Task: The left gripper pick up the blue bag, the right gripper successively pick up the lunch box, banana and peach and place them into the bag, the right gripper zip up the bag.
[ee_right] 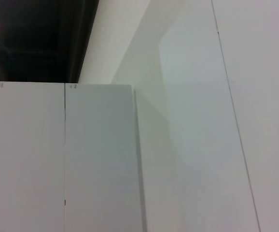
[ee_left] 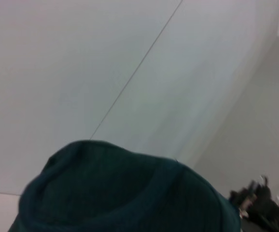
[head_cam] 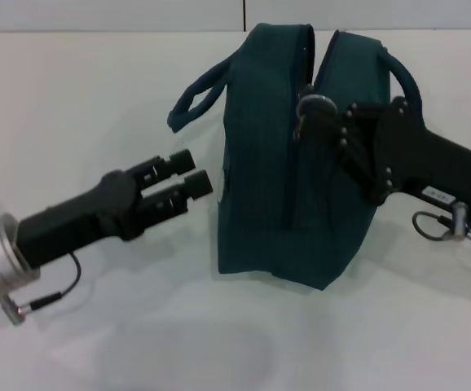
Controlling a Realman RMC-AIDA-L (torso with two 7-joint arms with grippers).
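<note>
The blue bag [head_cam: 276,187] stands upright on the white table [head_cam: 81,90], its two handles sticking out to either side. Its top shows a narrow gap along the zipper line. My left gripper [head_cam: 185,181] is open and empty, just left of the bag's side and not touching it. My right gripper [head_cam: 313,114] is at the top of the bag, at the near end of the zipper line. The left wrist view shows the bag's dark top [ee_left: 125,193] with the right gripper [ee_left: 260,203] beyond it. The lunch box, banana and peach are out of view.
The table's far edge meets a pale wall [head_cam: 138,15] right behind the bag. The right wrist view shows only white wall panels [ee_right: 101,159] and a dark ceiling.
</note>
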